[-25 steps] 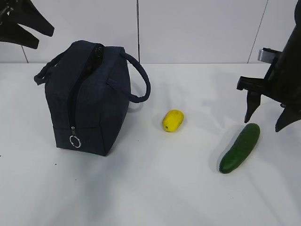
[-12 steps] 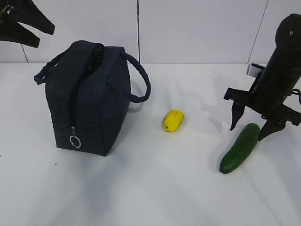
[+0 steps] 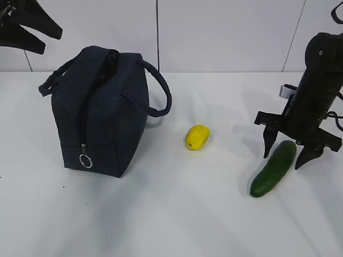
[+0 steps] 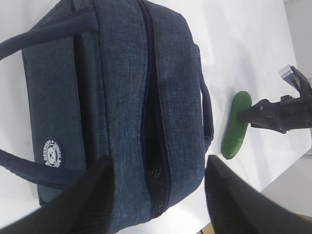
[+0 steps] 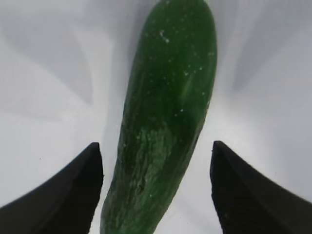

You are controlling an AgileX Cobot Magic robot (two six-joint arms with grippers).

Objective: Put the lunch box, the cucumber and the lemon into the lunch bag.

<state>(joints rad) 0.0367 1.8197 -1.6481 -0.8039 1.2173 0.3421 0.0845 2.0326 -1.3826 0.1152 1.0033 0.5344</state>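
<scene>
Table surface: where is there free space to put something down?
Bare table runs along the front, below the lunch bag, lemon and cucumber. Another patch lies between bag and lemon. Crowded: the right gripper straddles the cucumber.

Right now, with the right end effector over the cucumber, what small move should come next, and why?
Probably lower a little and close. The right end effector is open, its fingers straddling the cucumber on the table, with gaps on both sides in the wrist view.

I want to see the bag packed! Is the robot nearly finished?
Not nearly. The lemon and cucumber still lie on the table outside the bag. The right end effector is open, straddling the cucumber, not gripping. No lunch box shows.
</scene>
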